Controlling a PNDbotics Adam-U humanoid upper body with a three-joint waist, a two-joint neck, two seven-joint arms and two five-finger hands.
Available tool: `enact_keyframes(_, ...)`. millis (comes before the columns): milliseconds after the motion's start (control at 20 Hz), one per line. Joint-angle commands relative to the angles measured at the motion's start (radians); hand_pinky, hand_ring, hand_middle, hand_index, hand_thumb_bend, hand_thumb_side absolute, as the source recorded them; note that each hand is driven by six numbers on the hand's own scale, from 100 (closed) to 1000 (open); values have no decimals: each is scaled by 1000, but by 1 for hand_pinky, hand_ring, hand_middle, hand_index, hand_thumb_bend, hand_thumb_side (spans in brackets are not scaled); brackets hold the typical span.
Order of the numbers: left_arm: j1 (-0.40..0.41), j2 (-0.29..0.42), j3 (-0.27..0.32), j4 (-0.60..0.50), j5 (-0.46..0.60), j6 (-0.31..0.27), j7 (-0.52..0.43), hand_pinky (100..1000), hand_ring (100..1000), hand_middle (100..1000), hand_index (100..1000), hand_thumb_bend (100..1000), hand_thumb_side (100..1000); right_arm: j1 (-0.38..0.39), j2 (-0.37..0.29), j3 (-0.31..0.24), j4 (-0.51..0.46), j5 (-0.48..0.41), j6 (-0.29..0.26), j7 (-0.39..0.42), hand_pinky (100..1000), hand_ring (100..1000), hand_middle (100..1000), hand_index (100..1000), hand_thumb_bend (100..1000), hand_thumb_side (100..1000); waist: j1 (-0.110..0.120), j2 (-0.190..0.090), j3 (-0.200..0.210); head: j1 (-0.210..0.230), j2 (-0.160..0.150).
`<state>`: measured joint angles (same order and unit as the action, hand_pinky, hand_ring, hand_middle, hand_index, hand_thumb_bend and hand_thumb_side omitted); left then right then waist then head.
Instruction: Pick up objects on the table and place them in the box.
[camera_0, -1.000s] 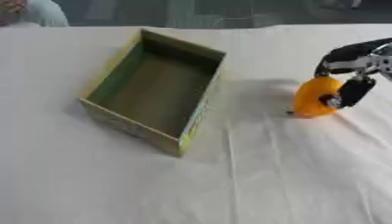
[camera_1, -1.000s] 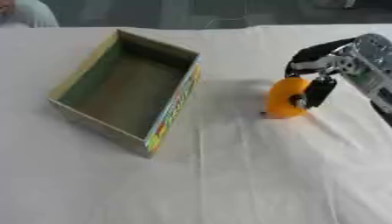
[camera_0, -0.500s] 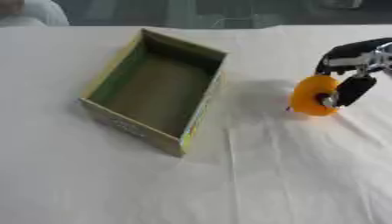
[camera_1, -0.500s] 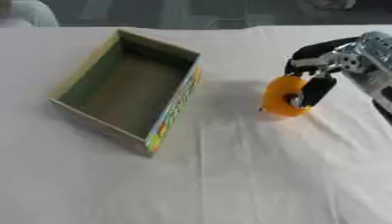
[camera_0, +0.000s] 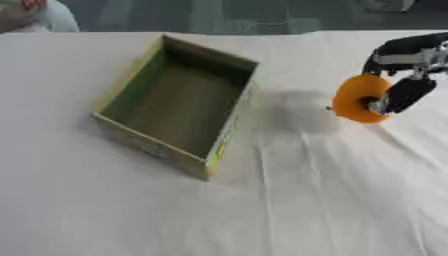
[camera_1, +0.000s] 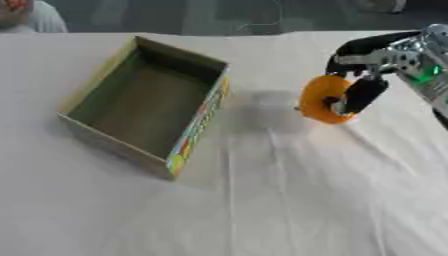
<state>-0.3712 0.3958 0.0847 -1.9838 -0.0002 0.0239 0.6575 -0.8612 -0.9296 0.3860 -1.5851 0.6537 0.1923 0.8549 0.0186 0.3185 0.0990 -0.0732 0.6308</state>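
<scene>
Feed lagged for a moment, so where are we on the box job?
Nothing is packed: the box shows only its bare floor. In hand: the right hand has its fingers curled round the orange object, right of the box. Left: carry it over and drop it in.

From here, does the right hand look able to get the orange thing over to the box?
Probably yes. The right hand holds the orange thing off the cloth, and nothing lies on the bare cloth between it and the open-topped box, which looks empty.
</scene>
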Motion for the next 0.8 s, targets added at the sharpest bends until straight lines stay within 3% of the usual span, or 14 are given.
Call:
enact_keyframes(50,-9,31,7,-16,-7,-1,-4,789,679,701,859,100,930,-57,-33,-50,-68,-8,20,-24,764,814,460,510,100,256,-4,-30,-3,3,3)
enact_keyframes(350,-11,34,5,-16,-7,0,-6,789,680,701,859,100,930,-170,21,-52,-85,8,47,-19,763,809,449,503,100,247,-10,-41,-4,0,12)
enact_keyframes(800,-16,32,0,-16,-5,0,-12,788,681,701,859,100,929,-345,193,-34,11,64,48,-15,764,803,440,501,100,236,-13,-52,6,-5,27)
